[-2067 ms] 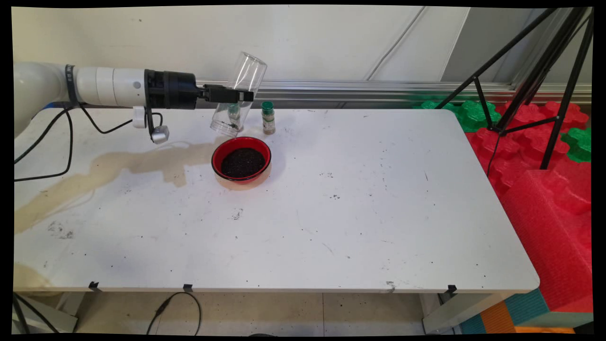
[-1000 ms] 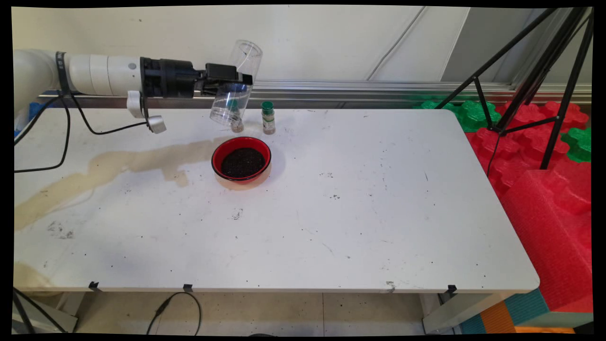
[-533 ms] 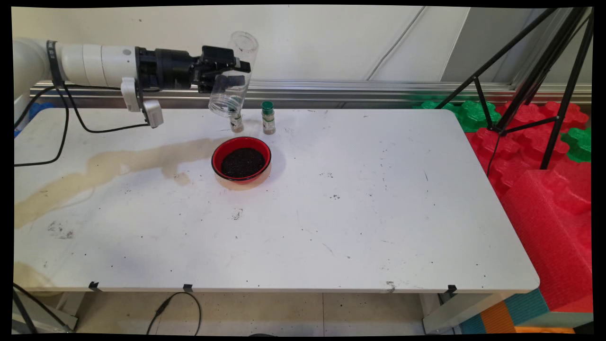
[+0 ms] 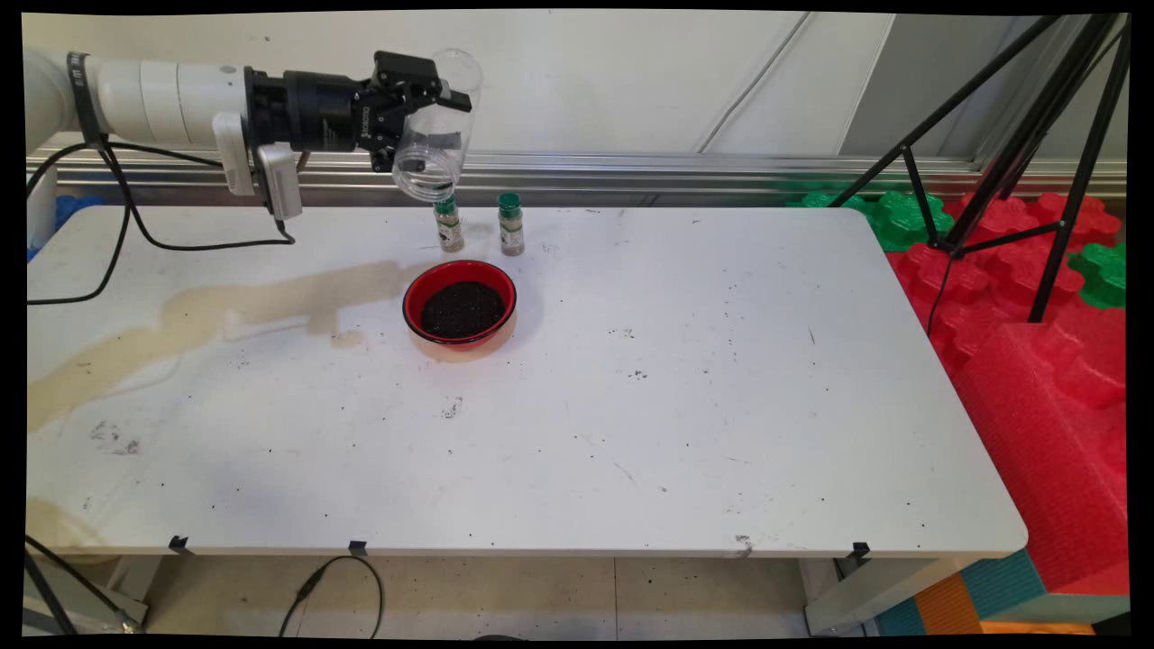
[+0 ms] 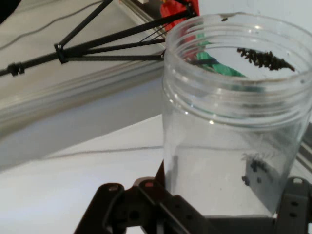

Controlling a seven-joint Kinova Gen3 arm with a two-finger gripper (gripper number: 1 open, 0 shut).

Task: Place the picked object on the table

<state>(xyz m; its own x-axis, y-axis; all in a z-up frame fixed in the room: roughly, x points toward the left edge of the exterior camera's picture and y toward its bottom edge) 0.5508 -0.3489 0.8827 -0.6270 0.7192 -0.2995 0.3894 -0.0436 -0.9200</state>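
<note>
The gripper [image 4: 431, 90] has its fingers clamped around a clear plastic jar [image 4: 435, 126], holding it tilted up in the air over the tabletop's far edge, towards the left corner. A few dark grains are stuck to the inside of the jar near its threaded mouth and lower down its wall. Just below it two little green-capped spice bottles [image 4: 448, 224] [image 4: 511, 223] stand side by side near that far edge, and a red bowl [image 4: 460, 308] full of dark grains sits a bit nearer in on the white table [image 4: 685, 406].

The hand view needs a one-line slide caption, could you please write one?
Black two-finger hand gripping a clear plastic jar with dark grains clinging inside.
</note>
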